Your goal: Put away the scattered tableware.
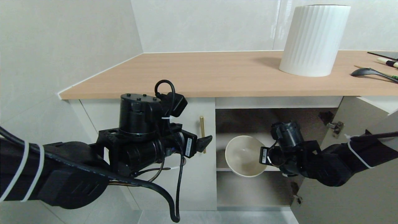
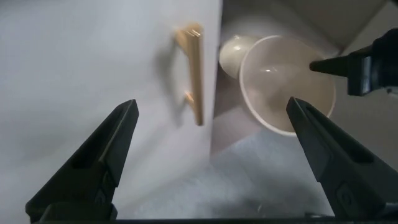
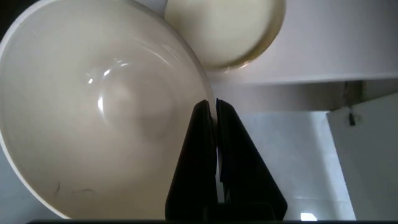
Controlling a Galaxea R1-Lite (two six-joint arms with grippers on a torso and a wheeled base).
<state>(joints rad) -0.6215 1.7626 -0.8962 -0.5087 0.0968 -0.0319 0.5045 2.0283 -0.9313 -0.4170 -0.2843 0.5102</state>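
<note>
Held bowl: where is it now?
Head view, right of centre: the bowl is held by its rim in the right gripper at the cupboard shelf, right of the handle.

utensils (image 1: 370,72) on bench (image 1: 202,74): cut by head view's right edge | second bowl (image 3: 221,31): partly behind held bowl (image 3: 93,106), both cropped

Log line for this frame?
right gripper: shut on bowl rim | bowl: tilted, at open cabinet | left gripper: open, near door handle

Your worktop (image 1: 199,74) carries a white ribbed cylinder (image 1: 314,40), with a dark ladle (image 1: 362,72) and thin sticks (image 1: 387,63) lying at its right end; below, a small bowl (image 3: 224,31) sits on the shelf (image 3: 323,50).
</note>
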